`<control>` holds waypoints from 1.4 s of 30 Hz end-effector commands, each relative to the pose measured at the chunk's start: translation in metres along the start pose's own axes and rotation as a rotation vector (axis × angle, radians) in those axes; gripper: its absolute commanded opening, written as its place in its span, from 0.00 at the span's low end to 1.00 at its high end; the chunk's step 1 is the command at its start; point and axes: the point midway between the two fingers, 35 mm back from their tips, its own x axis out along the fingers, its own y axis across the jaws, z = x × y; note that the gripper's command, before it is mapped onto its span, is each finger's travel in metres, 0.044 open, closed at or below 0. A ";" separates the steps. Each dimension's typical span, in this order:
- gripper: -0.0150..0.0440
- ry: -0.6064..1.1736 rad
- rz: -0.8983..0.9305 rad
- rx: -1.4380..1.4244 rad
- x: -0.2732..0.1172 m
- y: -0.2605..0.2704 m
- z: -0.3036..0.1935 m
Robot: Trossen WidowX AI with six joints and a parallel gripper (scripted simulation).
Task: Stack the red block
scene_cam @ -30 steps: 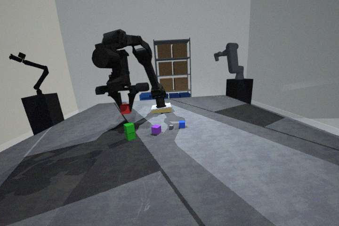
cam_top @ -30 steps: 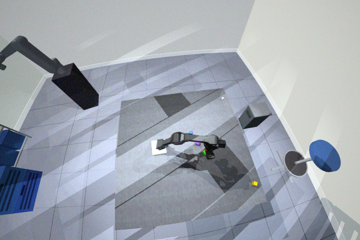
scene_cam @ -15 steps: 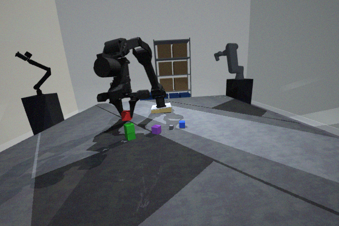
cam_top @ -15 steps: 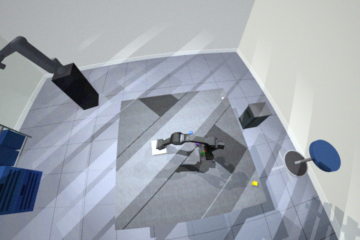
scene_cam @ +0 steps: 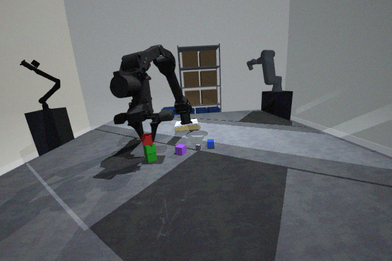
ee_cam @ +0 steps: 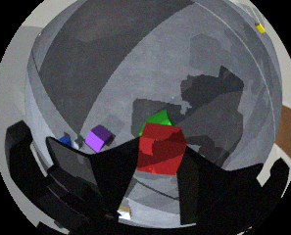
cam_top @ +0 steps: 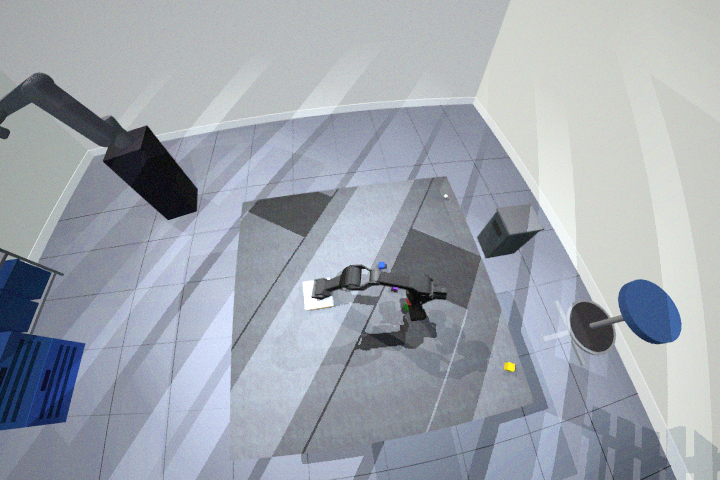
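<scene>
Holding the red block point(scene_cam: 146, 138) tight, the end effector point(scene_cam: 146, 137) sets it down on the green tower point(scene_cam: 149, 152), so it can sit flat. At its 9 o'clock, the purple block point(scene_cam: 180, 149) rests well apart on the worktop point(scene_cam: 221, 190).

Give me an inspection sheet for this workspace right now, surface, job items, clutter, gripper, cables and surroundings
Surface: grey patched floor mat, streaked with shadows.
Job's things: red block atop the green tower, which stands upright, two blocks high.
Clutter: purple block, blue block, small grey cube, yellow block far off.
Gripper: gripper shut on the red block, not released.
Cables: nothing seen.
Surroundings: shelf of boxes, two moving arms on pedestals, blue stool.
</scene>
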 end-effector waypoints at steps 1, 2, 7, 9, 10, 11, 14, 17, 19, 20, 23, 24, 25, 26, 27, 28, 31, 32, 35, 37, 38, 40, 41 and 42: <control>0.25 0.001 0.000 -0.005 0.001 0.000 -0.001; 0.25 0.001 0.000 -0.005 0.001 0.000 -0.001; 0.25 0.001 0.000 -0.005 0.001 0.000 -0.001; 0.25 0.001 0.000 -0.005 0.001 0.000 -0.001; 0.25 0.001 0.000 -0.005 0.001 0.000 -0.001; 0.25 0.001 0.000 -0.005 0.001 0.000 -0.001; 0.25 0.001 0.000 -0.005 0.001 0.000 -0.001; 0.25 0.001 0.000 -0.005 0.001 0.000 -0.001; 0.25 0.001 0.000 -0.005 -0.001 0.000 0.000; 0.25 0.001 0.000 -0.005 -0.003 0.000 0.000; 0.34 0.005 0.001 -0.001 0.001 0.000 -0.001; 0.39 0.005 0.001 -0.001 0.001 0.000 -0.001; 0.43 0.005 0.001 -0.001 0.001 0.000 -0.001; 0.48 0.005 0.001 -0.001 0.001 0.000 -0.001; 0.52 0.005 0.001 -0.001 0.001 0.000 -0.001; 0.57 0.005 0.001 -0.001 0.001 0.000 -0.001; 0.70 0.005 0.001 -0.001 0.001 0.000 -0.001; 0.74 0.005 0.001 -0.001 0.001 0.000 -0.001; 0.88 0.005 0.001 -0.001 0.001 0.000 -0.001; 0.97 0.005 0.001 -0.001 0.001 0.000 -0.001; 1.00 0.005 0.001 -0.001 0.001 0.000 -0.001; 1.00 0.005 0.001 -0.001 0.001 0.000 -0.001; 1.00 0.005 0.001 -0.001 0.001 0.000 -0.001; 1.00 0.005 0.001 -0.001 0.001 0.000 -0.001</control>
